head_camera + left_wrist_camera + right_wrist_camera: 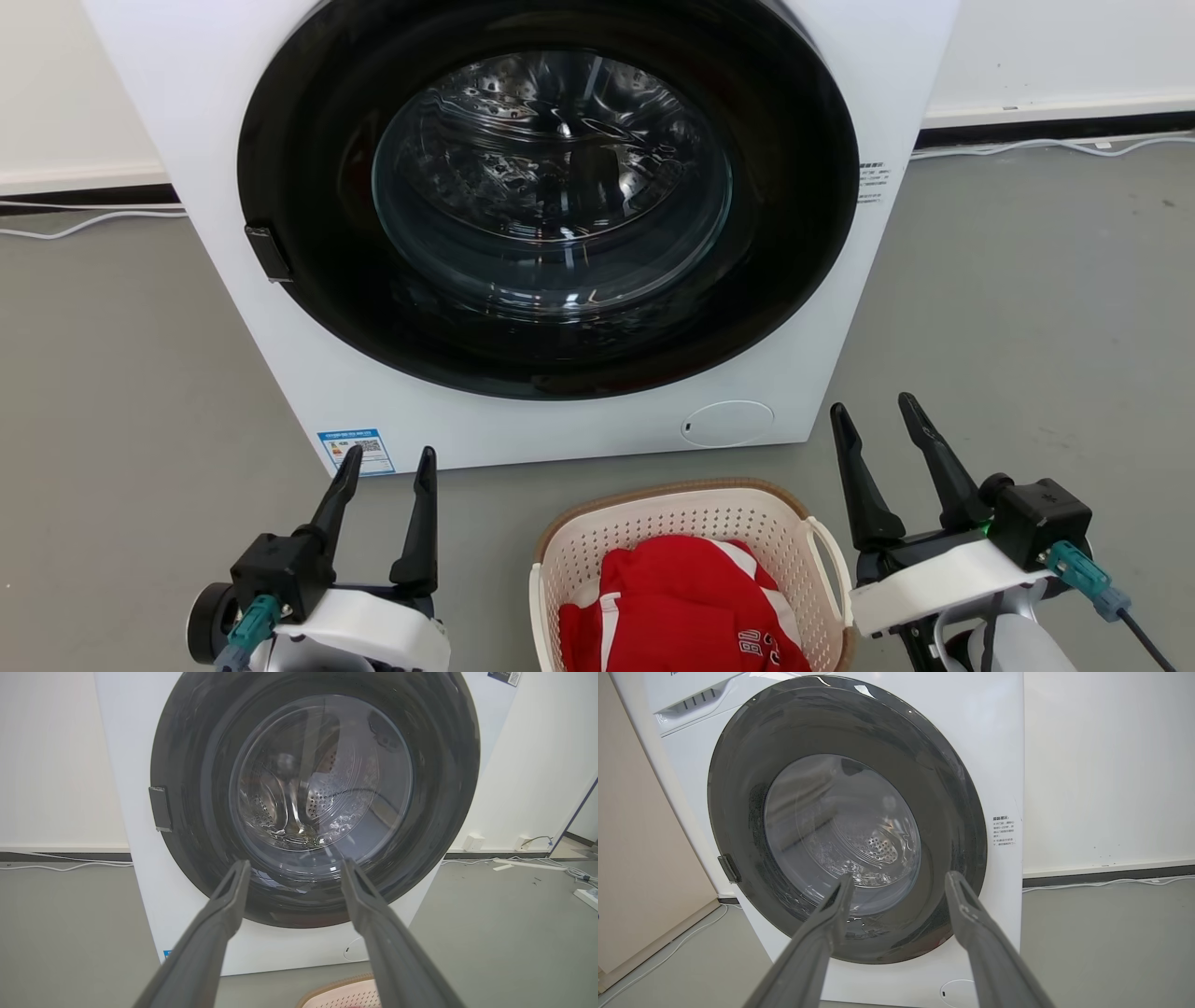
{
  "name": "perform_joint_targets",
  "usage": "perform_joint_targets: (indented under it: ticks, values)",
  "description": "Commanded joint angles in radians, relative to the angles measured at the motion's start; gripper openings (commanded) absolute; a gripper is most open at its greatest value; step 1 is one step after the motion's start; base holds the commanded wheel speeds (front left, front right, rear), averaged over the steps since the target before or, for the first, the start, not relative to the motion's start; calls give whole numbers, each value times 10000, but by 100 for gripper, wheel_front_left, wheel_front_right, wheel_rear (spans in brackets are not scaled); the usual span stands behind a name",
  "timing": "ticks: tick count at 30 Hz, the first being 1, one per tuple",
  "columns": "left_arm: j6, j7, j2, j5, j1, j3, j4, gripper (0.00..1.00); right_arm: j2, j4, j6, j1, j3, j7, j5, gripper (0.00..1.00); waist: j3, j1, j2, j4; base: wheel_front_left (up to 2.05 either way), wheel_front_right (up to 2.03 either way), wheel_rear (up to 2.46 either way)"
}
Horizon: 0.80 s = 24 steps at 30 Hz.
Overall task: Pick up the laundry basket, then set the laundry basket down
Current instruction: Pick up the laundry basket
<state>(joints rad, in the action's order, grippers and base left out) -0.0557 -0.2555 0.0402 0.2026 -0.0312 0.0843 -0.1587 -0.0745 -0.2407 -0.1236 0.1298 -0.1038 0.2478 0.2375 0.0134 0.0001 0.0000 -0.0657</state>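
Note:
The laundry basket, cream-white and perforated with a brown woven-look rim, stands on the grey floor at the bottom centre of the head view. A red garment with white stripes lies inside it. A white loop handle shows on its right side. My left gripper hangs open to the basket's left, with nothing between its fingers. My right gripper stands open just right of the basket, beside the handle and apart from it. The left wrist view catches a sliver of the basket's rim at the bottom edge.
A white front-loading washing machine with a closed dark round door stands right behind the basket. White cables run along the wall base. A power strip lies on the floor at the far right in the left wrist view.

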Motion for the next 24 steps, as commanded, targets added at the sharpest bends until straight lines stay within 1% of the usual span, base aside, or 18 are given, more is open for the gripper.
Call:
perform_joint_targets:
  ticks: [1,10,24]
  values:
    - [44,-63,101,59,-452,-232,193,100,3,201,-71,384,-287,139,18,100,21,0,0,-28,0,0,0]
    - [41,-63,101,196,-535,-133,38,100,-62,222,-71,436,-371,139,114,100,331,0,0,-146,0,0,0]
    - [-25,-63,101,349,-1318,32,-492,100,-206,371,-71,817,-285,139,256,100,1811,0,0,-339,0,0,0]
